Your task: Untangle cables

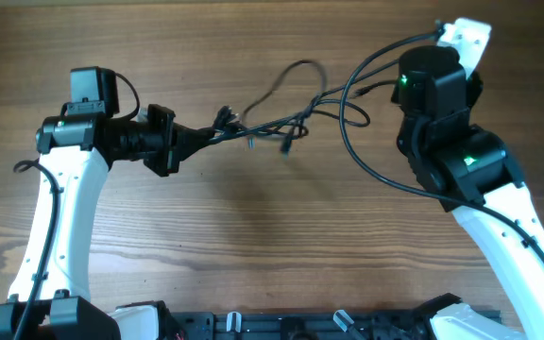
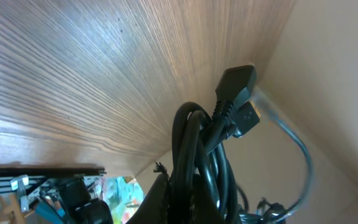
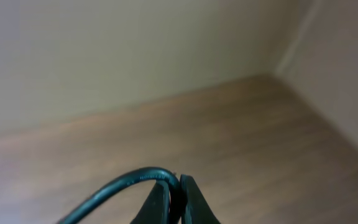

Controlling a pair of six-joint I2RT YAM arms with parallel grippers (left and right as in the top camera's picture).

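Cables strung between two closed grips

Both arms have hold of the cables (image 1: 281, 118), and the line between the two grips is what matters now. The left fingers (image 1: 193, 139) are clamped tight on a thick bunch of cord. In the left wrist view, two plug connectors (image 2: 238, 99) stick out just past them. The right fingers (image 3: 164, 203) are pinched narrow on one black strand that arches away to their left.

From above, the cords run roughly straight across the table (image 1: 253, 246), from the left fingers out toward the right arm. The dense knot sits just beyond the left fingers, so that arm is the nearer one. Loose loops sag in the middle, well apart from either grip. I'd judge that any pull has to follow this left-to-right axis, and those slack loops may cinch instead of slipping free.
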